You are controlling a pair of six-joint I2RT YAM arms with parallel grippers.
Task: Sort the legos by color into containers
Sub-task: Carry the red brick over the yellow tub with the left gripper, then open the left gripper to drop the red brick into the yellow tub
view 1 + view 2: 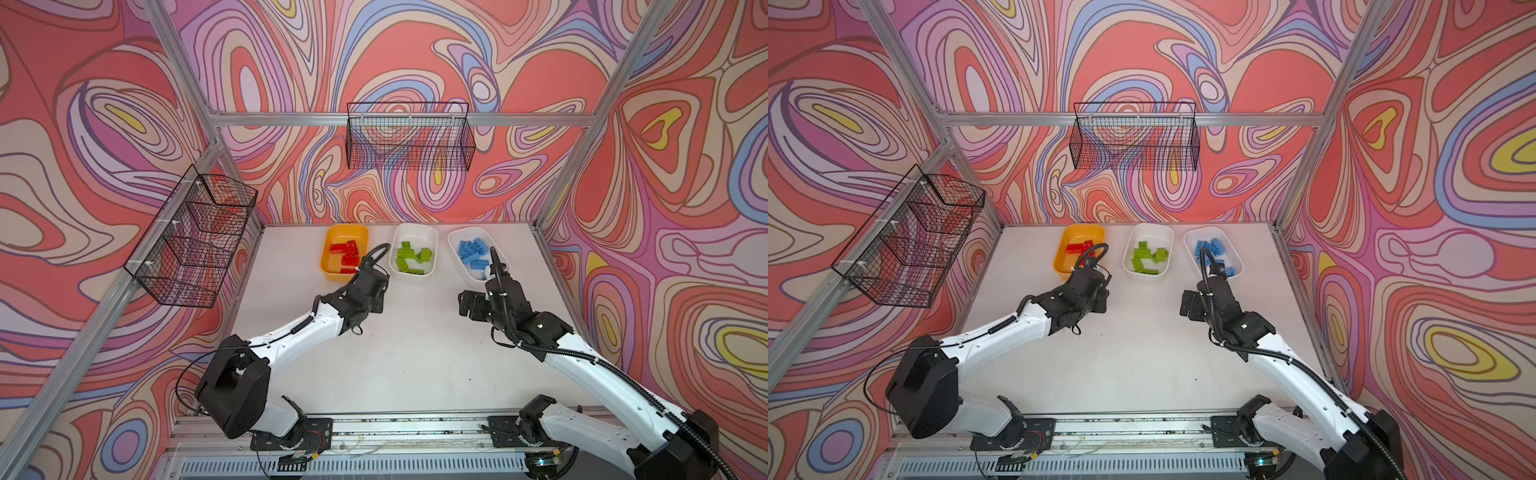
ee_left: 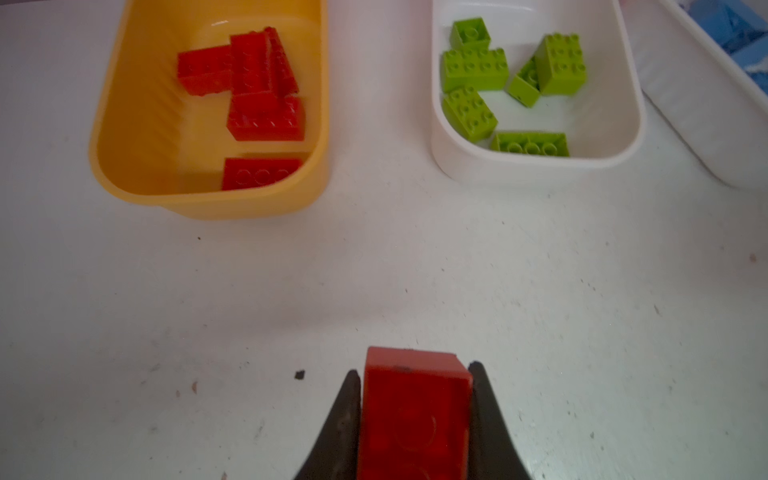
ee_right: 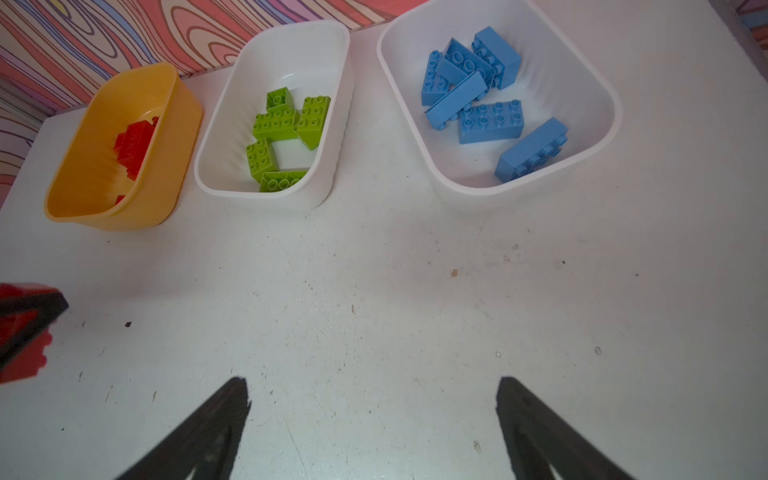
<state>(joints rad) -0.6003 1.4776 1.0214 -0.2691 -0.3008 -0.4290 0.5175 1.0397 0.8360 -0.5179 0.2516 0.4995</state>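
A black side wire basket (image 1: pixel 191 241) hangs on the left wall, clear of the bench (image 1: pixel 415 353). At the rear of the bench, three tubs stand in a row, apart from one another. The leftmost is the yellow-orange tub (image 1: pixel 328 262). It contains the red bricks (image 1: pixel 347 253), at least five, clustered toward its right side, with some overlapping. In front of this tub, near the gap between it and the next tub, the left fingers (image 2: pixel 343 424) are closed narrowly on a single red brick (image 2: pixel 415 415). One finger presses against each side, and the brick end projects past the fingertips toward the tubs. This brick is outside every tub, over bare bench; it is held clear of the surface. The centre white tub (image 1: pixel 432 241) contains six green bricks (image 1: pixel 409 257) lying at mixed angles, some studs-up and some on their sides. Above it, a rear wire basket (image 1: pixel 409 137) hangs on the back wall. The right fingers (image 3: pixel 208 436) stand wide apart and empty, over bare bench in front of the right-hand white tub (image 1: pixel 454 245). That tub, angled relative to the other two, contains six blue bricks (image 1: pixel 473 251), several leaning loosely against each other at its far end.
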